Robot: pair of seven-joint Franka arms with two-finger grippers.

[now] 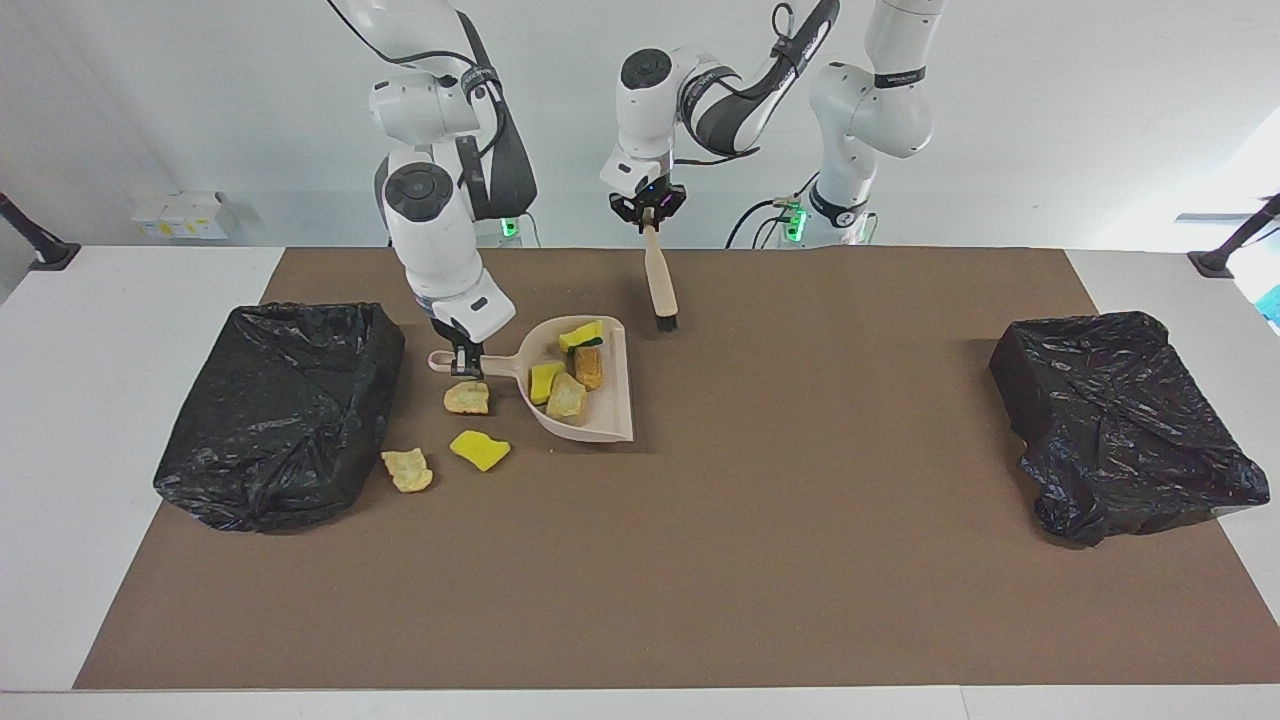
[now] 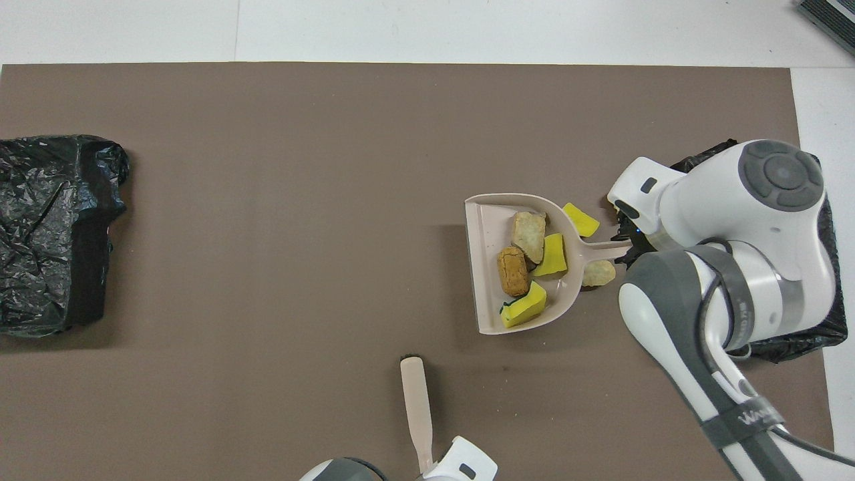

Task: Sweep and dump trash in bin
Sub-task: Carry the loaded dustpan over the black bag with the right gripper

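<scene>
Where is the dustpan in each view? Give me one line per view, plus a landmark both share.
Facing view: the dustpan sits at centre-left, its handle in the right gripper.
Overhead view: the dustpan sits at centre-right, its handle pointing at the right arm.
Shared landmark: the black bin at the right arm's end of the table, beside the dustpan's handle.
</scene>
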